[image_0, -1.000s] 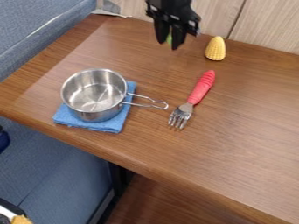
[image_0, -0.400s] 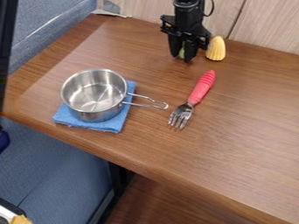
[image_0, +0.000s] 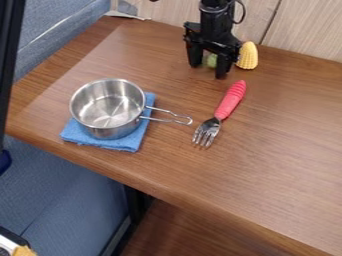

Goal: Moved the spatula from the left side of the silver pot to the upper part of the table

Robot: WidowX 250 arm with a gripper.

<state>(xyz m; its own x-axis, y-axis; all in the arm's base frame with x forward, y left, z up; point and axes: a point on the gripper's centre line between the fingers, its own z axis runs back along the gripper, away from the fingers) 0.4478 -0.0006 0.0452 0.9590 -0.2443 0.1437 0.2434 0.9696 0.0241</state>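
A: Gripper [image_0: 208, 72], quick. State?

B: Open, fingers spread. Fingertips point down, low over the far part of the table [image_0: 287, 130].

A: Anything in it?

B: Green thing [image_0: 212, 61], small, seen in the gap, partly behind one finger. Doesn't fill the gap. Can't tell if it touches a finger.

A: Right of the gripper in view?

B: Corn [image_0: 248, 56], yellow, just beside it, upright with the narrow end up.

A: And the fork [image_0: 230, 102]?

B: Below the gripper in view, a bit to the right. Lies flat, slanted. Red ribbed handle end is up near the fingertips, metal tines toward the table's near edge, farther off.

A: Pot [image_0: 109, 110]?

B: Silver, upright, down and left of the gripper in view, well apart from it. I can see the inside bottom. Sits on the blue cloth [image_0: 130, 144], which sticks out around part of its base. Wire handle [image_0: 175, 119] runs out toward the fork, loop end near it but apart.

A: Behind the gripper?

B: Light wood panel [image_0: 307, 30], past the table's far edge. Blue seat [image_0: 57, 35] beyond the table, up and left of the gripper. Dark upright bar [image_0: 9, 55] at the far left of the view, well apart from it.
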